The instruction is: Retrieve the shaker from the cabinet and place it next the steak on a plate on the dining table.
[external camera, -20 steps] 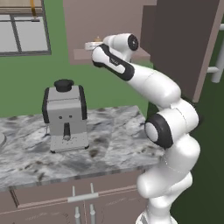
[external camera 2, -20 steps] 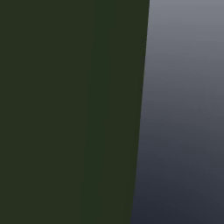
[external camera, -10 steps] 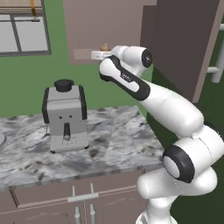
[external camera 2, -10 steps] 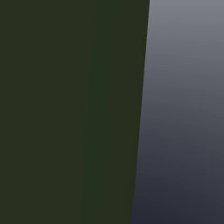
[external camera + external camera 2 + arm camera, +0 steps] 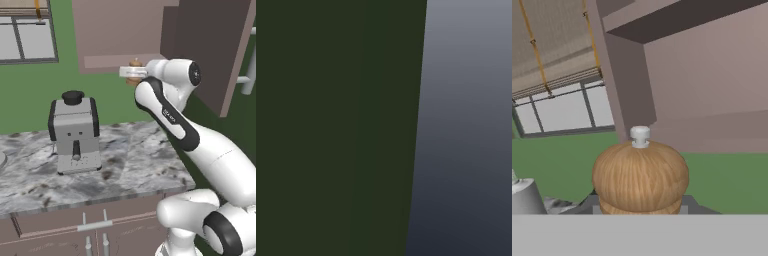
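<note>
A coffee machine [image 5: 74,131] is seen at the left on the bench [image 5: 125,170]. To its right, the shaker [image 5: 135,65] is held upright in the hand [image 5: 131,73], pinched between the fingers, just below the cabinet [image 5: 120,30] recess.

The left base view looked from behind the arm, forward and down over the marble counter [image 5: 100,175] toward the cabinet [image 5: 125,35]. The right base view faced flat dark surfaces very close up. The hand view sat right behind the shaker [image 5: 640,175], sharing the cabinet [image 5: 712,85] and window [image 5: 567,110].
</note>
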### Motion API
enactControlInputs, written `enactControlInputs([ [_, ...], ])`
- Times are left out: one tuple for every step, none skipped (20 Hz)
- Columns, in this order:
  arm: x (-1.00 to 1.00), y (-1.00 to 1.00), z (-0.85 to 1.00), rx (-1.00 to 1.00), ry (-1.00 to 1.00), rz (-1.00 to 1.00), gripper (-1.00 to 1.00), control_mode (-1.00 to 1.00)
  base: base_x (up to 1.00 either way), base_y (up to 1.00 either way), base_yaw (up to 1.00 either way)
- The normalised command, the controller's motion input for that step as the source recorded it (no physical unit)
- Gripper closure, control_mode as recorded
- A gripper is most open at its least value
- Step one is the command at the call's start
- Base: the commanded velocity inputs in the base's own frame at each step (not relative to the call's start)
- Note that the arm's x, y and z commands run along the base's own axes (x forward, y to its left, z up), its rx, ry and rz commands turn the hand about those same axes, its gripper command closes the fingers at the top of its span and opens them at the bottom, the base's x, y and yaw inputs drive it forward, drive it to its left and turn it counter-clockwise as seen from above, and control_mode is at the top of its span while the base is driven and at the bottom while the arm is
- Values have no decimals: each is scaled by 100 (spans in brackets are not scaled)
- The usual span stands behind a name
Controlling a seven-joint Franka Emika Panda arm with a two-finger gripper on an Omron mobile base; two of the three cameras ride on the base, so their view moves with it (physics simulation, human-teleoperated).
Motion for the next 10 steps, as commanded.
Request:
enactControlInputs([
  [-100, -11, 0, -3, 12, -1, 100, -100, 0, 0, 0],
  [-100, -8, 0, -5, 15, -2, 100, -100, 0, 0, 0],
  [-100, 0, 0, -8, 12, -2, 100, -100, 0, 0, 0],
  [-100, 0, 0, -12, 2, -2, 100, -100, 0, 0, 0],
  [-100, 0, -6, -14, 0, -3, 100, -100, 0, 0, 0],
  [-100, 0, -11, -15, 0, -4, 100, -100, 0, 0, 0],
  [-100, 0, -15, -17, 0, -4, 100, -100, 0, 0, 0],
  [-100, 0, -20, -17, -4, -5, 100, -100, 0, 0, 0],
  [-100, -1, -22, -14, -4, -8, 100, -100, 0, 0, 0],
  [-100, 0, -23, -14, -5, -9, 100, -100, 0, 0, 0],
])
